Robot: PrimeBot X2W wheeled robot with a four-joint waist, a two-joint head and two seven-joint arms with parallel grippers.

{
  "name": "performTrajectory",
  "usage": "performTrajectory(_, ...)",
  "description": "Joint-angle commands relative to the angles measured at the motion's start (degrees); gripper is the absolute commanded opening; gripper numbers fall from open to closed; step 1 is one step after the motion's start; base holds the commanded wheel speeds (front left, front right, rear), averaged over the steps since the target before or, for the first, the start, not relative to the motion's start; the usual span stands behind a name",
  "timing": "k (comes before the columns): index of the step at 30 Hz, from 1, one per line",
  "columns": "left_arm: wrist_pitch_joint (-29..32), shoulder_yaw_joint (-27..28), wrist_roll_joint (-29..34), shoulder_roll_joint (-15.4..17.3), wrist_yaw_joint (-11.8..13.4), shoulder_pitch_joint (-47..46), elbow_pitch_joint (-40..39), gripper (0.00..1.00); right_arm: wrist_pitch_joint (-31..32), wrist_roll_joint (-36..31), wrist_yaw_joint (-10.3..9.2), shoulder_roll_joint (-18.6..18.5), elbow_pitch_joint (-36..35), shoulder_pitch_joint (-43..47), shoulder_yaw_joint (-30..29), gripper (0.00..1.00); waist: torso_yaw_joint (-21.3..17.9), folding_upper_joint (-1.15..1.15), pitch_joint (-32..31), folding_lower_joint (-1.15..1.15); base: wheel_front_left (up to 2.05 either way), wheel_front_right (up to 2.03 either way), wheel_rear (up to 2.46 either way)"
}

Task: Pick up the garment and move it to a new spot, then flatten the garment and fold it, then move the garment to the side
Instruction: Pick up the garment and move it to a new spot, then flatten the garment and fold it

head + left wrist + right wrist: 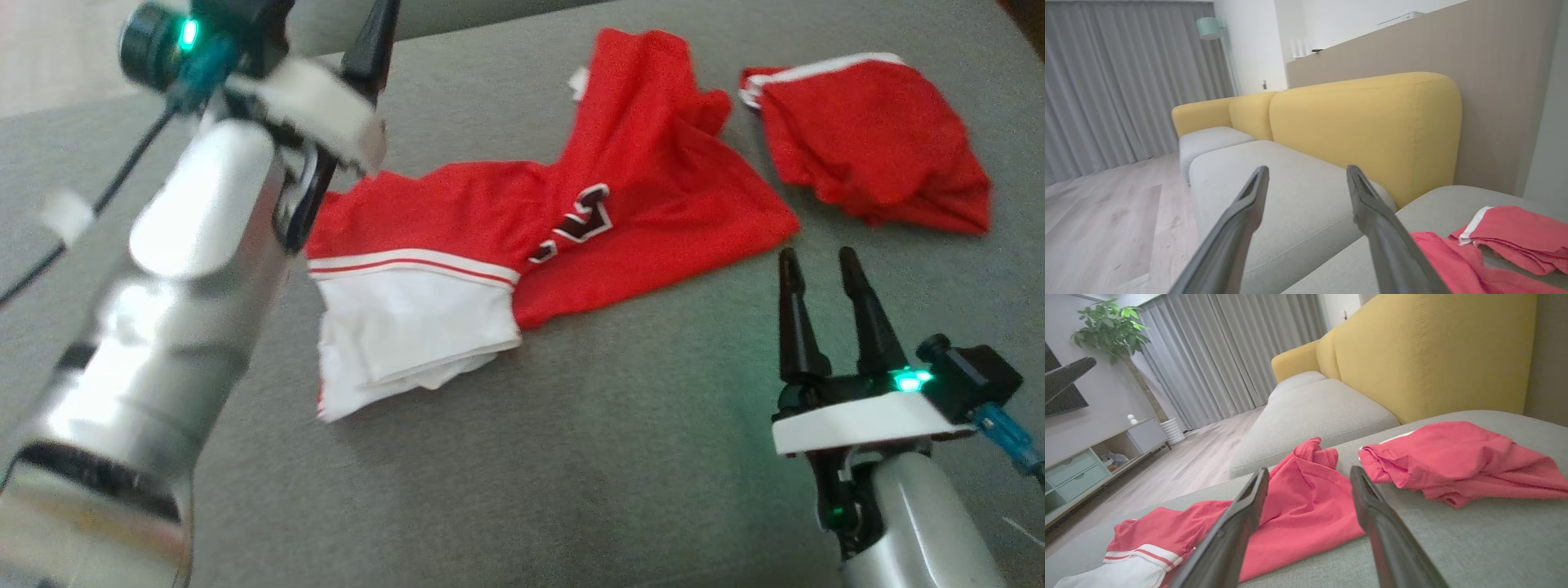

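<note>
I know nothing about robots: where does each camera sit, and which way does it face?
Head view: on the head, looking down at the grey cushion with the red-and-white garment and a second red garment; left arm and open right gripper show.
Left wrist view: on the left wrist, looking along the open left gripper toward the yellow sofa back.
Right wrist view: on the right wrist, facing low across both garments.
Shared: both wrist views show sofa back and curtains.

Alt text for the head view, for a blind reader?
A crumpled red-and-white garment lies on a grey fabric cushion, a second red garment apart at upper right. The open right gripper sits lower right; a silver left forearm at left.
</note>
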Motion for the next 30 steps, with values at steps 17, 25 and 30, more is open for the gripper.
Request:
performTrajectory(17,-2.7,12.2,-2.0,5.5,11.9,38.7,-28.1,1.00,-0.6,-4.2,-0.05,-0.2,-1.8,3.8,-4.5,1.00,11.1,0.00,-5.8,0.00,0.00,0.00,0.00)
performTrajectory(25,-2.7,17.0,1.6,2.7,13.1,47.3,-35.0,1.00,-0.6,-4.9,-0.05,-0.2,-1.6,4.1,-4.1,1.00,12.1,0.00,-6.2,0.00,0.00,0.00,0.00)
performTrajectory(30,-2.7,18.2,3.8,1.6,12.0,48.4,-35.7,1.00,-0.6,-5.4,-0.05,-0.2,-1.2,3.7,-2.3,1.00,13.1,0.00,-6.6,0.00,0.00,0.00,0.00)
